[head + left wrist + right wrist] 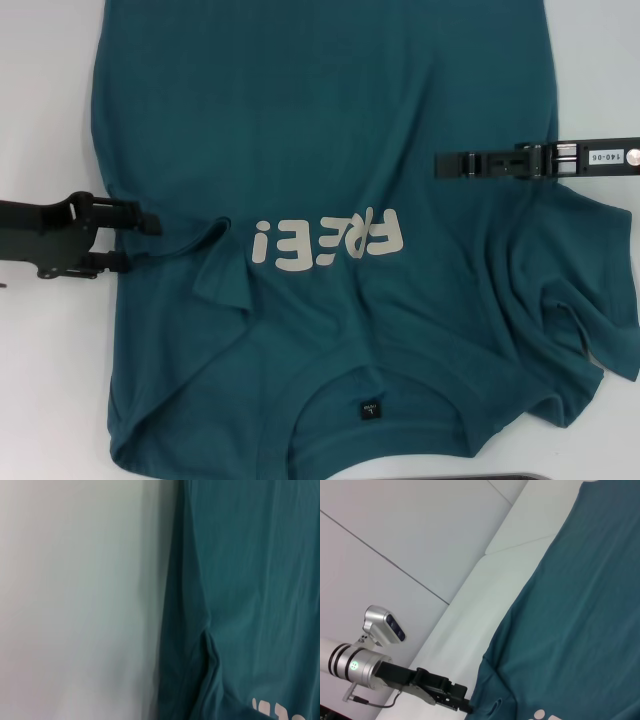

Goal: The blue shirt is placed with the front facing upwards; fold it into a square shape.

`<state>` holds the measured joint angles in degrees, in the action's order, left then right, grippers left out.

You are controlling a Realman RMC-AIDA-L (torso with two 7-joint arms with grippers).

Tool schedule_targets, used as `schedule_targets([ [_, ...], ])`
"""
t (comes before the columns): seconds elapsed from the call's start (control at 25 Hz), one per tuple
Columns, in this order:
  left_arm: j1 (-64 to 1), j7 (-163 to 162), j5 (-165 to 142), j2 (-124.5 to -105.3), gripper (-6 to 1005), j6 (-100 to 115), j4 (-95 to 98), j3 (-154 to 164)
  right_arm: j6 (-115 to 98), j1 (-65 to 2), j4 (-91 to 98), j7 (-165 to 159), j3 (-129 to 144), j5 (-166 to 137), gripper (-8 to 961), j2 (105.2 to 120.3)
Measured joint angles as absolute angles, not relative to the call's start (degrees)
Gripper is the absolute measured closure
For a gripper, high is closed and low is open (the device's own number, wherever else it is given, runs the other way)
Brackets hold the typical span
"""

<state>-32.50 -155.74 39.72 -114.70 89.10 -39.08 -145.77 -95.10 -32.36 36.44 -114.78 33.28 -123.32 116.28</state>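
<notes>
The blue shirt [330, 120] lies spread front-up on the white table, its off-white "FREE!" print [328, 240] mid-chest and its collar with a black label [369, 409] nearest me. Its left sleeve is folded in, forming a crease [215, 262]. Its right sleeve [580, 300] is bunched. My left gripper [140, 245] is open at the shirt's left edge, level with the print, and also shows in the right wrist view as the left gripper [462, 702]. My right gripper [440, 165] hovers over the shirt's right half. The left wrist view shows the shirt's edge [172, 630].
White table [50, 120] lies bare to the left of the shirt, and a narrower strip [600, 60] to the right. A dark object's edge [520, 476] shows at the near side. A white wall [395, 530] rises behind the table.
</notes>
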Motion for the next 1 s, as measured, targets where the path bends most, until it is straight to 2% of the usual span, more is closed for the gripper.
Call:
schedule_targets([
  [0.4, -34.3, -155.3, 40.2, -115.68, 275, 88.3, -39.0, -145.8, -95.1, -32.0, 36.4, -114.8, 33.1, -123.3, 14, 116.28],
  [0.8, -38.0, -153.5, 43.1, -117.51, 274, 85.7, -39.0, -146.2, -95.1, -32.1, 36.4, -114.8, 33.3, -123.2, 15, 116.28],
  [1.0, -38.1, -152.2, 46.8, -117.6, 275, 85.9, -38.9, -146.2, -95.1, -32.1, 36.4, -114.8, 33.2, -123.2, 15, 116.28],
])
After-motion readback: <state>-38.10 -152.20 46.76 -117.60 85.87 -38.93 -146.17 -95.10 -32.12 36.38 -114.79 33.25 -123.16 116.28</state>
